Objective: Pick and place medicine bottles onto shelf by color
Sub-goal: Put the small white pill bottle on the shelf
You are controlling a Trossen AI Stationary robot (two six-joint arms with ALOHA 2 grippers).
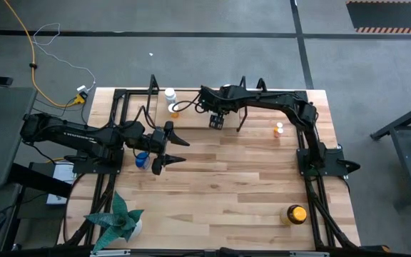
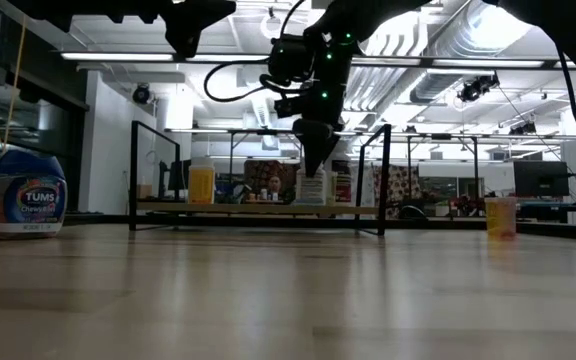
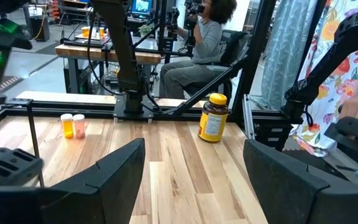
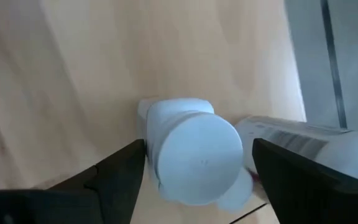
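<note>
The shelf [image 1: 191, 93] stands at the table's far edge; in the low view the shelf [image 2: 258, 209] carries a white bottle [image 2: 311, 188] and an orange bottle [image 2: 201, 185]. My right gripper [image 1: 216, 121] hangs open just over that white bottle. In its wrist view the fingers stand on either side of the white cap [image 4: 194, 158], and a second white labelled bottle [image 4: 303, 144] lies beside it. Another white bottle [image 1: 170, 95] and an orange one [image 1: 175, 109] stand further left on the shelf. My left gripper [image 1: 168, 151] is open above the table, next to a blue bottle [image 1: 142, 158].
Two small orange bottles [image 1: 279, 130] stand on the table right of the shelf. The larger amber bottle [image 1: 295, 214] is near the right front corner. A teal potted plant [image 1: 120, 221] sits at the left front. A person sits beyond the table [image 3: 204, 43].
</note>
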